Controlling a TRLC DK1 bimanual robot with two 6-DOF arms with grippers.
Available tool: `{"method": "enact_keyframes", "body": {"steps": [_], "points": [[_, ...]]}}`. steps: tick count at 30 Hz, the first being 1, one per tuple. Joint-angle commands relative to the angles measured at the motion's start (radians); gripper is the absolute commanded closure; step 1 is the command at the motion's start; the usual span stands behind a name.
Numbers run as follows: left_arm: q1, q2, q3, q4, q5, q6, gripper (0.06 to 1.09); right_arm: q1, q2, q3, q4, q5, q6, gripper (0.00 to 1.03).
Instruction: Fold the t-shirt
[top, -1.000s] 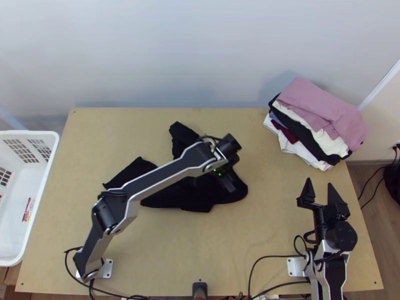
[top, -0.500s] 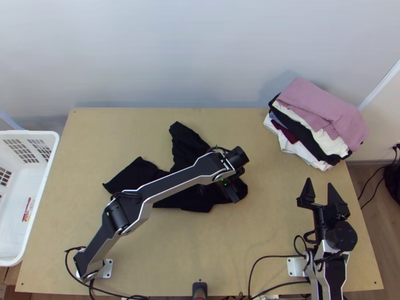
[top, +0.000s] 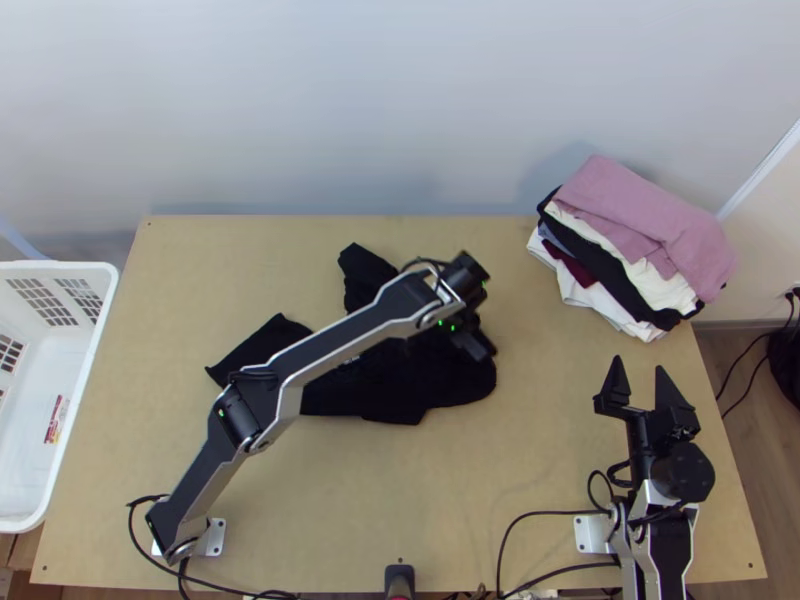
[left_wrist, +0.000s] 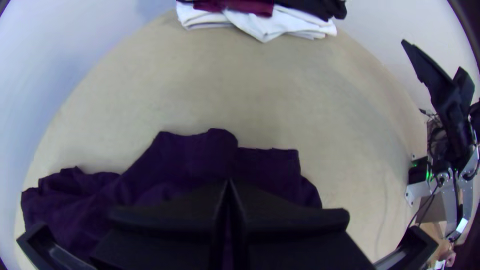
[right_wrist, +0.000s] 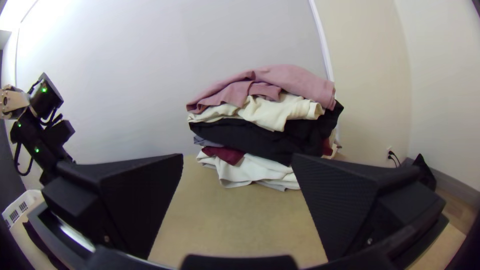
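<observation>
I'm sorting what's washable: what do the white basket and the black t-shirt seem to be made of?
White basket: likely smooth, rigid plastic, judging by the moulded rim and rows of slots. Black t-shirt: soft, matte fabric, perhaps cotton, judging by its limp, bunched folds without shine.

Free passage: near-centre and far-left tabletop (top: 400, 490). Obstructions: left arm (top: 345, 342), slanting over the black cloth (top: 390, 405) from near left toward the centre; right hand (top: 639, 365), near right; garment stack (top: 640, 225), far right; wall (top: 350, 100), bounding the far side.
</observation>
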Motion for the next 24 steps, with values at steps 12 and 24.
{"method": "enact_keyframes", "body": {"steps": [12,24], "points": [[0.048,0.005,0.024,0.084,0.003,-0.069,1.05,-0.005,0.004,-0.004,-0.022,0.013,0.011,0.05],[0.097,0.097,0.032,0.221,-0.077,-0.158,1.05,0.108,0.004,-0.004,-0.022,0.011,0.011,0.05]]}}
